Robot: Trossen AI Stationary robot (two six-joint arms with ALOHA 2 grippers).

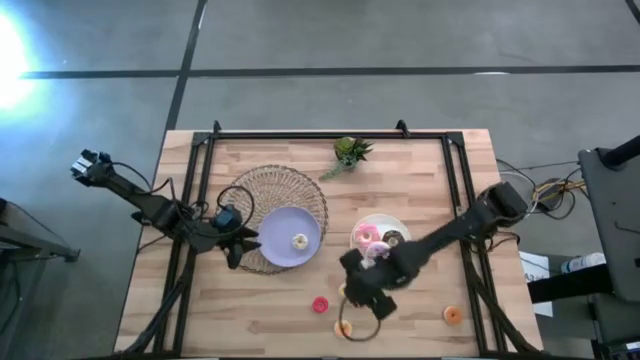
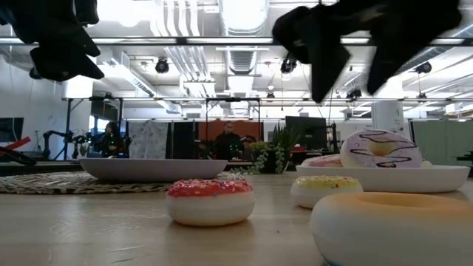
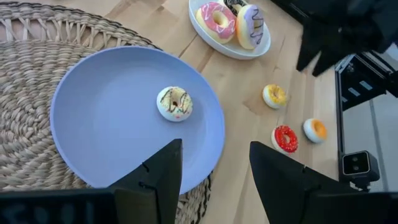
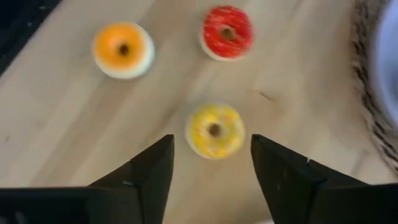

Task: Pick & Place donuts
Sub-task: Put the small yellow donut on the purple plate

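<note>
My right gripper point(image 4: 211, 168) is open above the table's near middle point(image 1: 360, 287), its fingers on either side of a yellow sprinkled donut point(image 4: 215, 130) that lies flat on the wood below, untouched. A red donut point(image 4: 227, 32) and an orange donut point(image 4: 123, 50) lie beyond it. My left gripper point(image 3: 214, 168) is open and empty over the left rim of the lavender plate point(image 3: 93, 106), where a white donut with chocolate drizzle point(image 3: 175, 103) lies. The white plate point(image 1: 381, 222) holds a pink donut point(image 3: 216, 20) and other donuts. A second orange donut point(image 1: 452, 315) lies near the table's right front.
The lavender plate sits on a round woven mat point(image 1: 262, 192). A small green plant point(image 1: 349, 152) stands at the table's far edge. Black frame rails point(image 1: 190, 200) run along the table's left and right sides. In the low view, people show in the room beyond the table.
</note>
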